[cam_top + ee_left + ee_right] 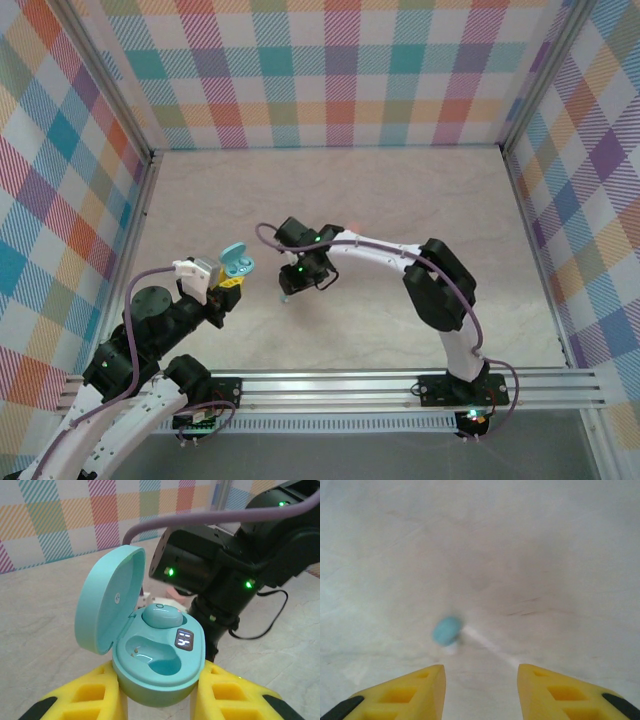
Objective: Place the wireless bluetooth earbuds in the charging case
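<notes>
I have the left end effector clamped on the open blue case, one seated bud. Right end effector, fingers apart, hangs over the loose blue earbud, which is just ahead-left on the bench centre and blurred.

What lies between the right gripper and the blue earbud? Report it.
Bare tabletop with a pale streak, in the right wrist view, between the right gripper and the blue earbud.

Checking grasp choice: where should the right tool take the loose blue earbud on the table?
Likely across its rounded body, straight down from above: the loose blue earbud lies low on the table, and the right tool hangs open over it.
</notes>
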